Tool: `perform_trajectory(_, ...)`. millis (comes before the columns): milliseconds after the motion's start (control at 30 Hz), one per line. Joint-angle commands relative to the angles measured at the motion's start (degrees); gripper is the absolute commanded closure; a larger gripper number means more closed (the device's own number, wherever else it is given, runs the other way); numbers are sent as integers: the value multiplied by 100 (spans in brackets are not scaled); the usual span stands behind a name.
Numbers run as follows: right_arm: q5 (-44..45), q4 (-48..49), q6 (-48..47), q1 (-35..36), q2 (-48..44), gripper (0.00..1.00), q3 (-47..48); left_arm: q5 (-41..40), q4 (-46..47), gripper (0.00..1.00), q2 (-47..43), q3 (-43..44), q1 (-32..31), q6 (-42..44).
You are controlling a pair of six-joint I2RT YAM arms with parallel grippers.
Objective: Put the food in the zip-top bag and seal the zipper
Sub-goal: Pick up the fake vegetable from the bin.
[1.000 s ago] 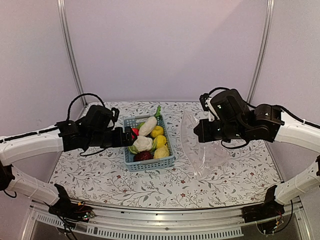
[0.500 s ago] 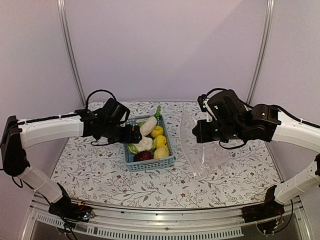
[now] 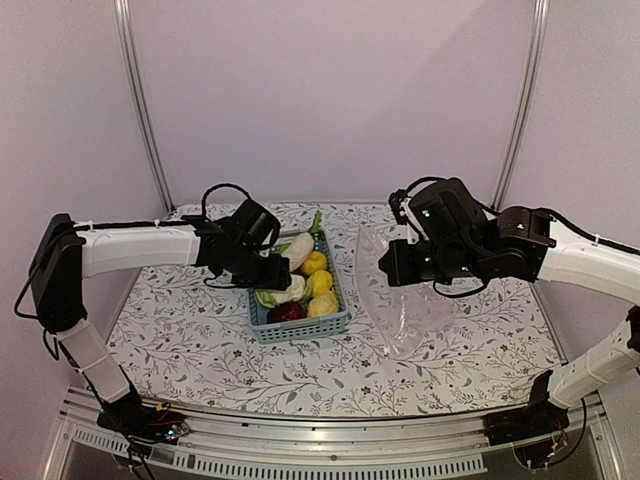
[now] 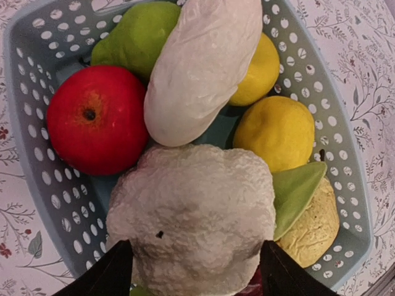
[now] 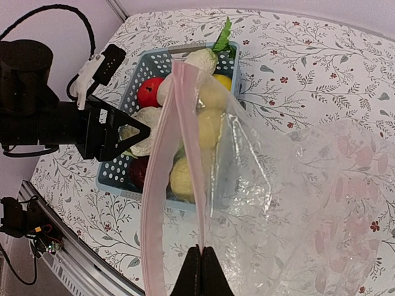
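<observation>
- Where the overhead view looks down, the blue basket (image 3: pixel 297 328) on the surface (image 3: pixel 200 350) holds the food (image 3: pixel 318 283); the zip-top bag (image 3: pixel 400 310) stands just beside it.
- Left wrist: left tool (image 4: pixel 195 243) spread astride cauliflower (image 4: pixel 197 197) inside basket.
- Right wrist: right tool (image 5: pixel 201 262) pressed together, pinching the zipper (image 5: pixel 154 203).

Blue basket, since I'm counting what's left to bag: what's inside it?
A red apple, white radish, cauliflower, green piece, dark purple piece and yellow lemons; anything beneath the cauliflower is covered.
</observation>
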Motion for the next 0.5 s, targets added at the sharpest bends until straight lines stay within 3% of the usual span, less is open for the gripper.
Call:
perform_trajectory(0,-143,102,-55,-21,121,100,186,-52,-246,29,264,184,-37,75)
perform_trajectory(333,-246,100,-62,-23,187,100,189,-127,-303,18,638,204,-70,166)
perform_trajectory(467,-254,104,-36,-22,185,100,180,-20,-224,28,732,261,-70,189)
